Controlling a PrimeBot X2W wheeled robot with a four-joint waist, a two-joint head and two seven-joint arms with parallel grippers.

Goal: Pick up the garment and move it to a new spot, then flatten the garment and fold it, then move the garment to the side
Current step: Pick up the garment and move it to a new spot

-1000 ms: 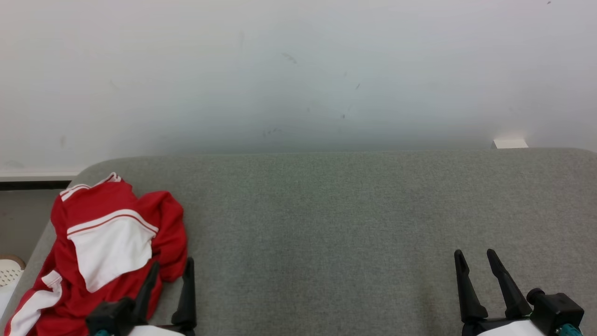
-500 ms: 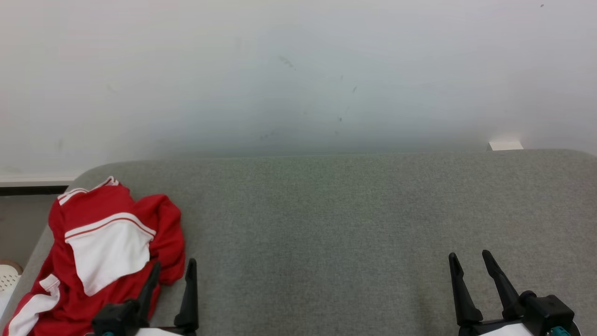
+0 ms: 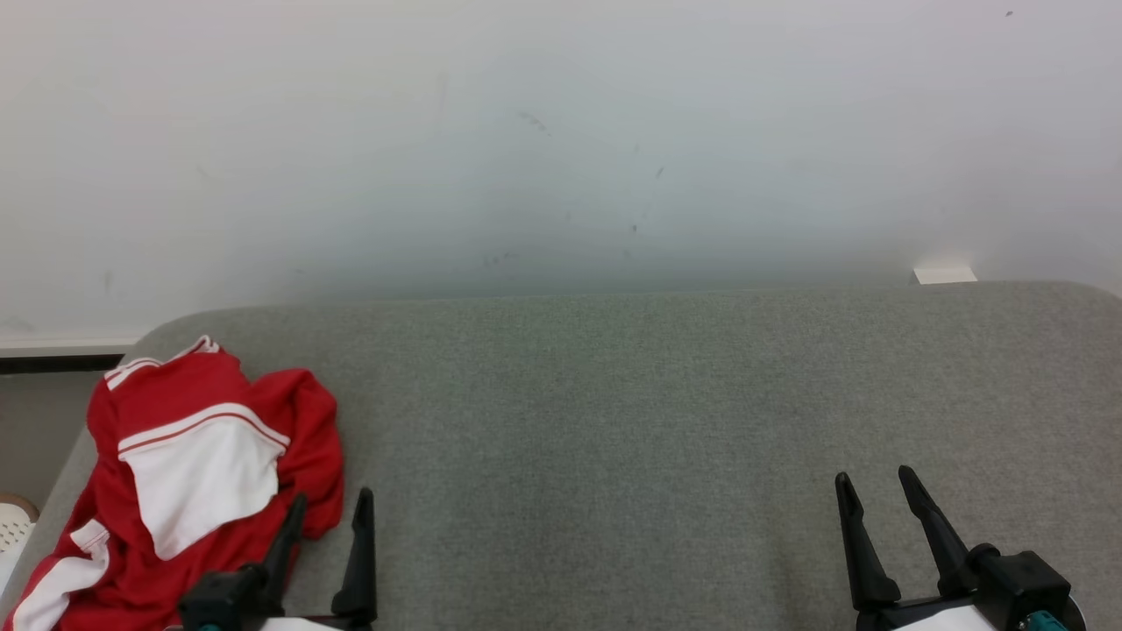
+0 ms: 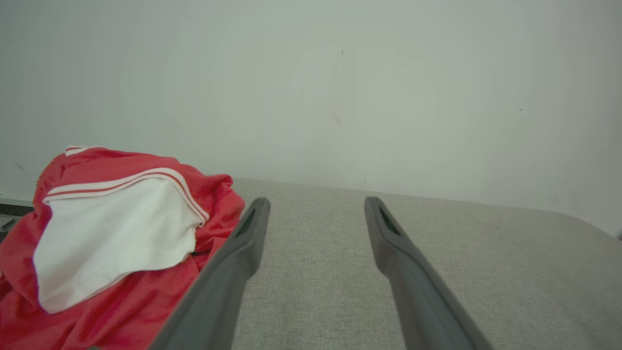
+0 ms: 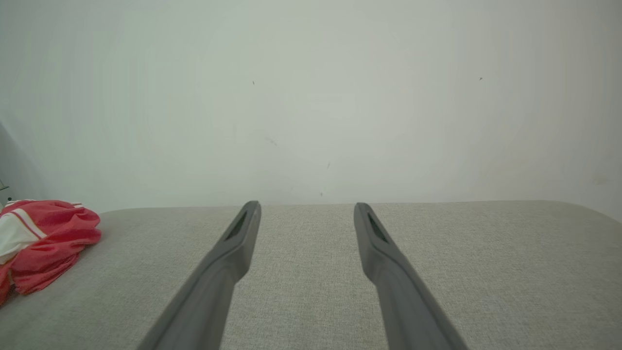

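A garment point(image 3: 202, 473) was heaped at the cushion's point(image 3: 614, 394) left end. Left gripper point(image 3: 332, 496) (near that end) and right gripper point(image 3: 874, 474) were held open, empty. Likely soft, light; best pinched at a raised fold.

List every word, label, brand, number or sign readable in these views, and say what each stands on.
None: no readable text in any view.
The red and white garment shows plain stripes and panels, with no print or logo on the visible side.
The wall carries small dark specks, not letters.
The grey surface is unmarked.
The small white block at the far edge is too small to tell.
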